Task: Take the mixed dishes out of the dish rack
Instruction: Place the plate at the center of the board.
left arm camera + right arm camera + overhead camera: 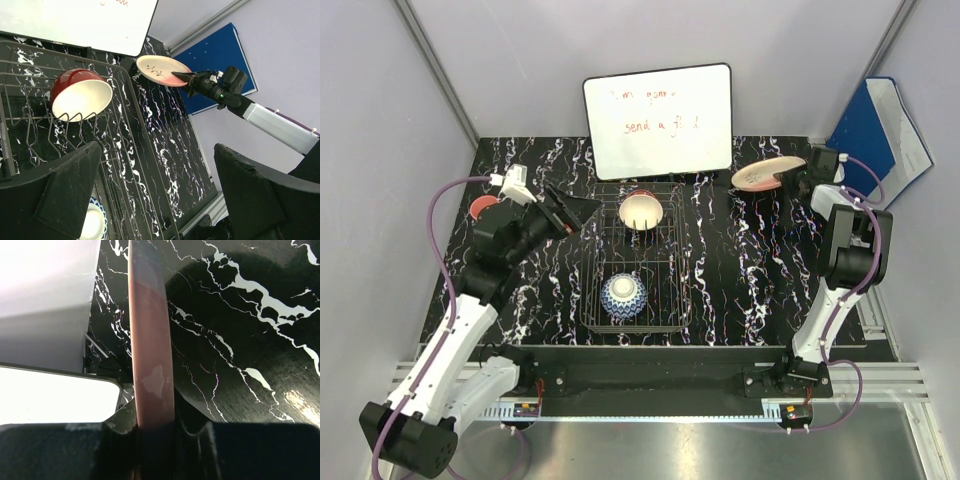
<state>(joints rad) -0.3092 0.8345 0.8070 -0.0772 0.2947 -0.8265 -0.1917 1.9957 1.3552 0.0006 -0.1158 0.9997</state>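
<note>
Right pincer (790, 180) clamps the plate (758, 175) by its rim above the counter's (740, 290) far right; its wrist view shows only the edge. Left pincer (570, 210) gapes beside the dish rack (675, 270), its arm half hiding the pink cup (480, 207). The cream bowl (642, 210) and blue bowl (622, 296) sit inside.

Black wire rack (638, 262) centre: cream bowl (642, 210) tilted at far end, blue bowl (623, 296) at near end. Pink plate (760, 174) aloft, far right. Pink cup (483, 207) left.

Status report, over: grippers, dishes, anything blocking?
Left gripper open, by left edge of dish rack. Right gripper shut on plate, right of rack. Cream bowl, blue-and-white bowl in rack. No obstruction seen.
</note>
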